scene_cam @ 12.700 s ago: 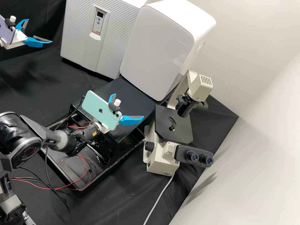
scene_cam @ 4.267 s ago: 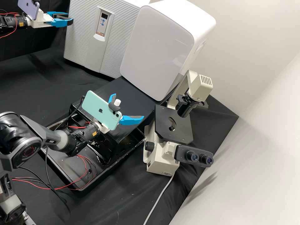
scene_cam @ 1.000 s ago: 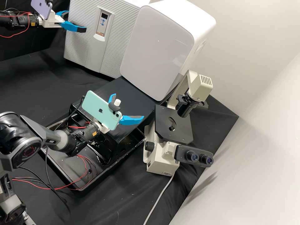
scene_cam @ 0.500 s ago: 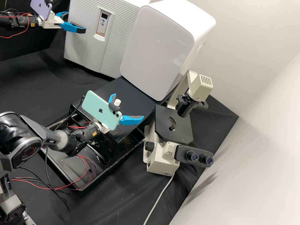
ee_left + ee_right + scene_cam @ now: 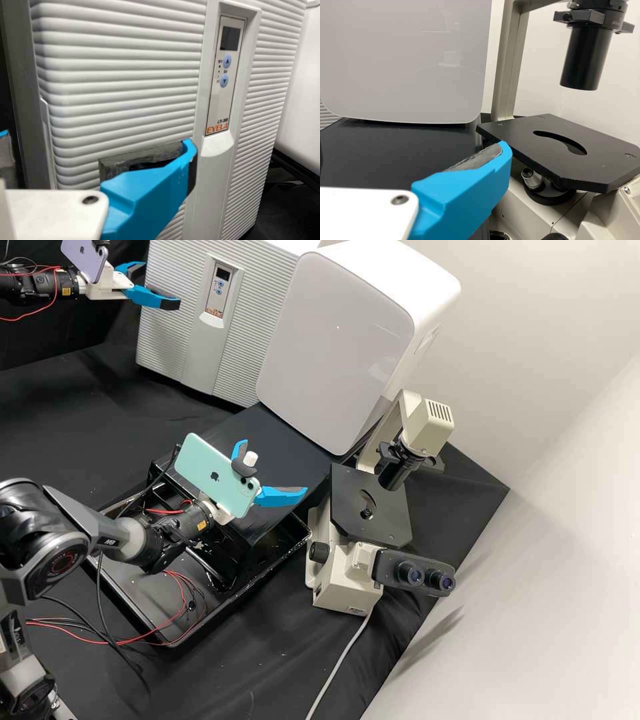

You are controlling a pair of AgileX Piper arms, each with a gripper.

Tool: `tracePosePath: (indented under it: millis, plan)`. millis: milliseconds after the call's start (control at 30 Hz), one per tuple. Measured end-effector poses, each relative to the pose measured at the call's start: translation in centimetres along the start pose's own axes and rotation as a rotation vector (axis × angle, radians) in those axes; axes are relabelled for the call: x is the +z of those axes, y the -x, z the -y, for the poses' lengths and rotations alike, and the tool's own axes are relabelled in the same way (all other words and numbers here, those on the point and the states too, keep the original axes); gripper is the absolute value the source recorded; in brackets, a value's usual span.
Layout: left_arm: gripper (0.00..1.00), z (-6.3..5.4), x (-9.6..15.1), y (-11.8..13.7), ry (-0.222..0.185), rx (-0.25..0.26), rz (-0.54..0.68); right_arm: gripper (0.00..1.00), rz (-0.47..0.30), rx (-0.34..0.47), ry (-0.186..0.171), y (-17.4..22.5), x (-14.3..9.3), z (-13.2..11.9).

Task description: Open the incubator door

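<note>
Door point(image 5: 167, 323) shut on incubator point(image 5: 283, 245), beside white cabinet point(image 5: 340, 340). Left pincer point(image 5: 162, 286) apart near door; step likely lining up. Next: hook door edge point(image 5: 47, 132), pull outward. Right pincer point(image 5: 273, 467) apart near microscope point(image 5: 347, 573).

in the high view we lose the top of the incubator point(image 5: 163, 327) past the edge, and its right side behind the white cabinet point(image 5: 333, 347). the purple phone point(image 5: 85, 258), far left, is cut off, as is the right arm's point(image 5: 60, 560) base. we can't read the display point(image 5: 222, 272).
</note>
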Motion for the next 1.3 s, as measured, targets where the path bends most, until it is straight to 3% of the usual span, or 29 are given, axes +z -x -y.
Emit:
tracePosePath:
  millis: [1300]
  plan:
    - [0.0,-0.04,0.04,0.2,-0.009,-0.001,0.003,1.0,0.0,0.0,0.0,0.0,0.0,0.0]
